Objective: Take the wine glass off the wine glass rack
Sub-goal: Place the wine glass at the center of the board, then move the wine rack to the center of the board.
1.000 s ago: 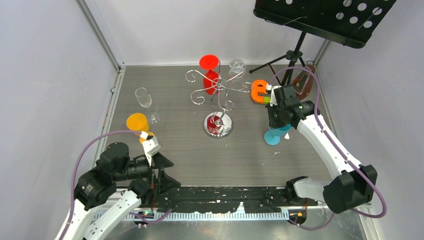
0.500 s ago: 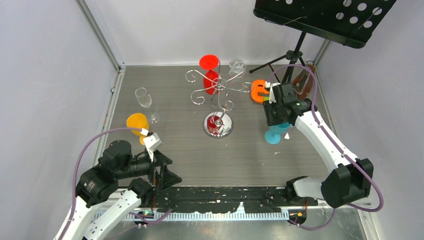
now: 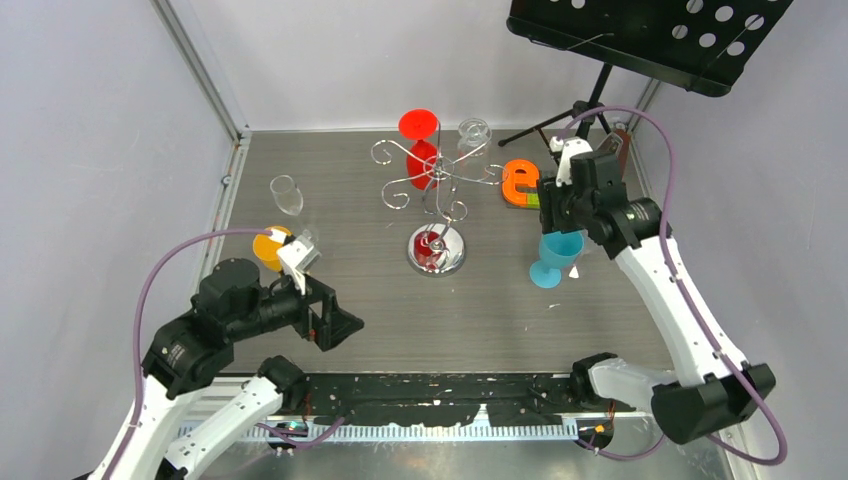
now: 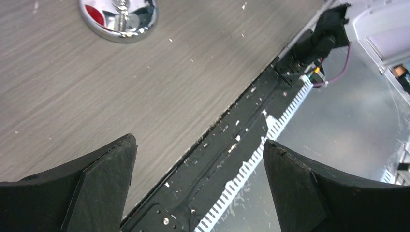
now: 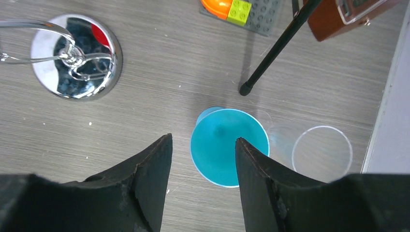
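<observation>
The blue wine glass (image 3: pixel 558 250) stands upright on the surface (image 3: pixel 400 310), to the right of the wine glass rack (image 3: pixel 437 185) and well apart from its mirrored base. The right tool (image 5: pixel 203 141) hangs directly over it with its jaws spread. In the wrist view the round blue mouth shows between the two fingers and seems to lie below them, so I judge that nothing is pinched. The left tool (image 4: pixel 199 145) is spread wide and empty above the near edge of the surface.

This glass looks finished, and the step in hand is the letting go. A red wine glass (image 3: pixel 421 150) hangs on the far side of the rack. A clear glass (image 3: pixel 474 135) is close to the arms there, but from above I cannot tell whether it hangs on the rack or stands behind it.

The next move calls for a straight lift of the right tool, so that no finger catches the blue rim and tips the glass. After that, the tool must reach among the curled arms to the red glass.
</observation>
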{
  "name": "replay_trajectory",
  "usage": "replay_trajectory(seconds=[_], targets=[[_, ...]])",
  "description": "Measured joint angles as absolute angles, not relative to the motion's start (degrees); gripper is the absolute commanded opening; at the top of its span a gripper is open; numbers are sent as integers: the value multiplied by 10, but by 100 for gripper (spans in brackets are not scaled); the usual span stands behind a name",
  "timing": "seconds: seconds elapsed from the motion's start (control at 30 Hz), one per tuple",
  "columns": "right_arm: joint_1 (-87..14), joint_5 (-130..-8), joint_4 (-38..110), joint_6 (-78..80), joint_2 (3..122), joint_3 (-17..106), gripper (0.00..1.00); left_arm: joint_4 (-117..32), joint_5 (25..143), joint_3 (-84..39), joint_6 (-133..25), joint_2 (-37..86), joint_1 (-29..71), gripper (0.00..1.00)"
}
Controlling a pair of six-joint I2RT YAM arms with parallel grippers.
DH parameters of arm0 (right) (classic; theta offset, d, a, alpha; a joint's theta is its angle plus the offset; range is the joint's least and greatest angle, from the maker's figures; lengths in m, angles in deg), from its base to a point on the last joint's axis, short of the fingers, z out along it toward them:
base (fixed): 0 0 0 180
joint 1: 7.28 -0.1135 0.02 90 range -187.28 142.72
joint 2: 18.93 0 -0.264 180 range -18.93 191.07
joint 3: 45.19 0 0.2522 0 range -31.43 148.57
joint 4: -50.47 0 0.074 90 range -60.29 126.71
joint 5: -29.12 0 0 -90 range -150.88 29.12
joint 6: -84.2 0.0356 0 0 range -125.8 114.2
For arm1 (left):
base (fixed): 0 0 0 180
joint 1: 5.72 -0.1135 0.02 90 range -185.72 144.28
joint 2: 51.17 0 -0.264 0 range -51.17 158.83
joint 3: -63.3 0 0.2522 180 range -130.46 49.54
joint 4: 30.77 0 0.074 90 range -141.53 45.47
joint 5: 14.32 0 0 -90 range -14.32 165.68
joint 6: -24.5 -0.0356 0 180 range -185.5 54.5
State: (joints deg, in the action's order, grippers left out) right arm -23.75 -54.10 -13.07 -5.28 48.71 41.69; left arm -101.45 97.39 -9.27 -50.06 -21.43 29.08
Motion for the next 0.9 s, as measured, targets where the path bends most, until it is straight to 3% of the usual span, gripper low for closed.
replay_trajectory(seconds=[0.23, 0.63, 0.9], targets=[[-238, -577, -127, -64, 415, 429, 59, -998, 934, -145, -493, -148, 291, 100], [-237, -679, -104, -46, 338, 440, 60, -972, 909, -342, -501, -13, 277, 100], [-241, -759, -63, -12, 332, 466, 60, -946, 910, -377, -504, 31, 241, 100]])
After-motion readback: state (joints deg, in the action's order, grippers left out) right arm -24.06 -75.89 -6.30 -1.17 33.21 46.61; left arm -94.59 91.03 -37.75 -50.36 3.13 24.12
